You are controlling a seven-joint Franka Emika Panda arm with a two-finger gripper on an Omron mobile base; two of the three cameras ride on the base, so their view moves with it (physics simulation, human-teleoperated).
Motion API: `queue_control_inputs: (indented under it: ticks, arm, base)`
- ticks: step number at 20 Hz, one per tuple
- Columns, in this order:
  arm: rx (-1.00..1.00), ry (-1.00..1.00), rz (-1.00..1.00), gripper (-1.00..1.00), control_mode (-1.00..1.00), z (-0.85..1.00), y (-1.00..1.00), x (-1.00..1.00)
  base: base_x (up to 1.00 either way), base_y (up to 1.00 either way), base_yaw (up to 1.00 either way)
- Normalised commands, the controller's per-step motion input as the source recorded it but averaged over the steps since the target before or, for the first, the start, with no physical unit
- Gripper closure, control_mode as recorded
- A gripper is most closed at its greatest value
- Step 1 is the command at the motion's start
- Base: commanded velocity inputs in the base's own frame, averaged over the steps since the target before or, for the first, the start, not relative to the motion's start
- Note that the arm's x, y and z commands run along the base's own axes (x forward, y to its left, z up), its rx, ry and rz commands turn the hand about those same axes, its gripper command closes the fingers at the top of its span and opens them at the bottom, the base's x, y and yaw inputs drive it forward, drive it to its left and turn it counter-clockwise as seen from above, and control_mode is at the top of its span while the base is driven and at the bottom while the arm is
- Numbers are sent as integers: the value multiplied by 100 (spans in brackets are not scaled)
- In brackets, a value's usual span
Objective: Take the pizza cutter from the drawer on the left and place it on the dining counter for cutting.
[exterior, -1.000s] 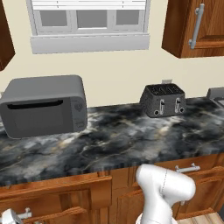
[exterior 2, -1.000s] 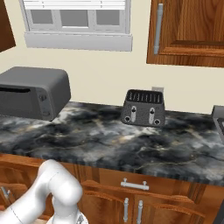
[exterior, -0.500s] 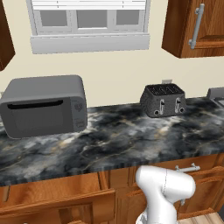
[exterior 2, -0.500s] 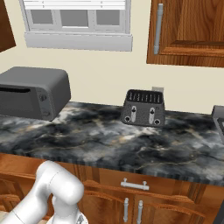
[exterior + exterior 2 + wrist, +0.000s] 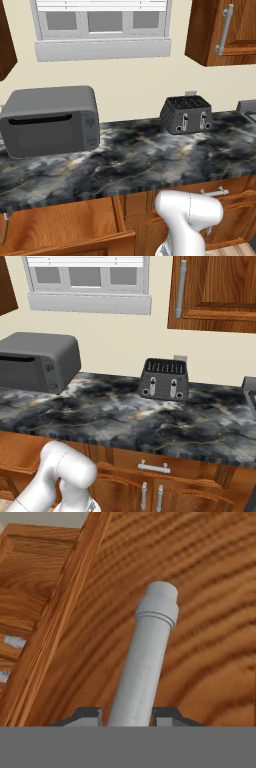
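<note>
1. In the hand view the two dark finger tips (image 5: 90, 716) of the gripper (image 5: 128, 718) sit closed against either side of a smooth, round silver bar handle (image 5: 145, 662) with a stepped end cap.
2. That bar stands just off the glossy, strongly grained reddish-brown wood front of the drawer (image 5: 200, 612).
3. In the left base view the drawer (image 5: 60, 227) is pulled open below the black-grey marbled stone wall counter (image 5: 130, 160), its plain lighter wood floor holding a utensil partly in view at the left edge.
4. A boxy grey microwave (image 5: 50, 121) and a dark slotted toaster (image 5: 186, 114) rest on that counter, well apart.
</note>
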Motion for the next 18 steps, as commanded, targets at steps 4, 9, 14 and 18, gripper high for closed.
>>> queue_control_inputs:
  ticks: [4,9,14,18]
  arm:
    - [0,0,0,100,-100,-14,0,-64]
    - [0,0,0,100,-100,-10,-1,-60]
    - [0,0,0,100,-100,-5,0,-42]
    - [0,0,0,100,-100,-11,0,-53]
  base:
    - [0,0,0]
    - [0,0,0]
    - [0,0,0]
    - [0,0,0]
